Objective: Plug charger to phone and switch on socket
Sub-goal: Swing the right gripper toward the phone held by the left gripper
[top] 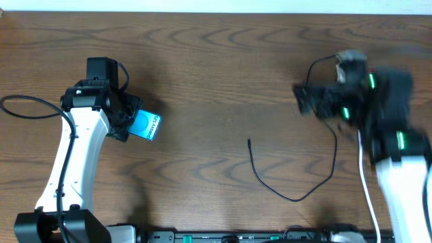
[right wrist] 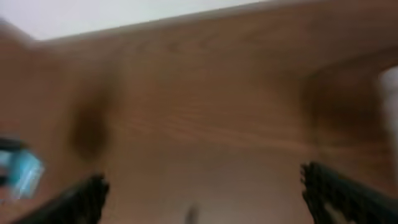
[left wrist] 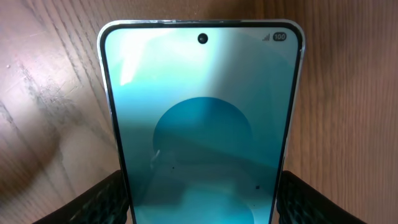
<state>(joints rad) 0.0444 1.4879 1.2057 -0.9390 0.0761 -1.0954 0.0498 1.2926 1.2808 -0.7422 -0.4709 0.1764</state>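
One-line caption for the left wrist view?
Left gripper clamps the phone between its fingers, lit blue screen facing the camera, wooden table behind.

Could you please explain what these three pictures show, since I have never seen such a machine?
Two robot arms work at a wooden table. One picture looks down from above; the others come from a camera on each wrist. The left end effector holds the phone between its dark fingers, screen lit blue. The right end effector is open and empty, blurred by motion. The thin black charger cable lies loose on the wood, its tip unplugged. A white socket sits partly hidden behind the right arm.
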